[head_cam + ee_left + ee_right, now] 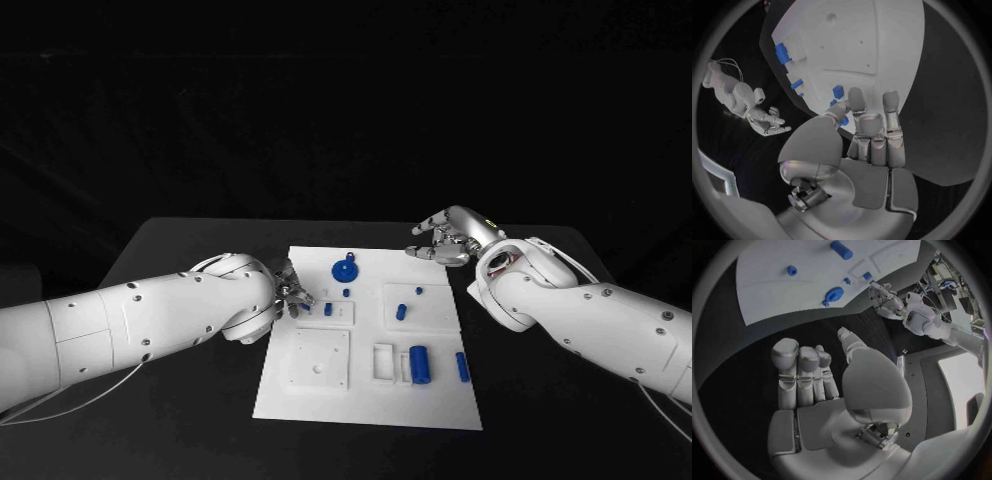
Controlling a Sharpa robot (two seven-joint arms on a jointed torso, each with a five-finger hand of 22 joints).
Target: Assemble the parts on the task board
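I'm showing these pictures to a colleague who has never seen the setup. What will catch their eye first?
Probably the white task board bright against the black table, dotted with blue parts such as the blue gear near its far edge. Next, the two silver hands: the left hand at the board's left edge, the right hand hovering off its far right corner.

Matt white plastic-looking board (369,395) under the left hand (289,297); smooth blue plastic-looking pieces (420,364) on it; both hands, right (450,238) too, satin silver metal; table (188,245) matt black
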